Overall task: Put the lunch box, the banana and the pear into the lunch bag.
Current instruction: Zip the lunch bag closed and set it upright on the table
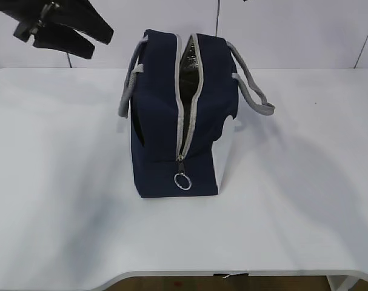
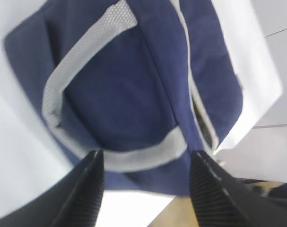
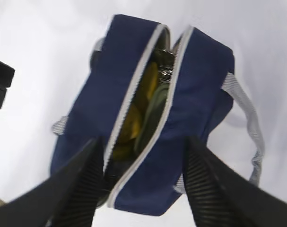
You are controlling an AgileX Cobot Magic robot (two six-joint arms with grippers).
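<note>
The navy lunch bag (image 1: 162,115) stands mid-table, its grey zipper open along the top, ring pull (image 1: 182,181) hanging at the near end. In the right wrist view the bag (image 3: 195,94) is seen from above. Inside lie a long yellow shape, the banana (image 3: 150,82), a rounder yellow mass that looks like the pear (image 3: 126,127), and the sage-green lid of the lunch box (image 3: 152,113). My right gripper (image 3: 141,149) is open and empty above the bag's opening. My left gripper (image 2: 145,161) is open and empty, raised beside the bag's handle side (image 2: 119,90); it also shows at the exterior view's top left (image 1: 62,30).
The white table (image 1: 62,212) carries only the bag. Grey webbing handles (image 1: 253,91) hang off both sides of the bag. The table's front edge (image 1: 184,274) runs along the bottom of the exterior view. A pale wall stands behind.
</note>
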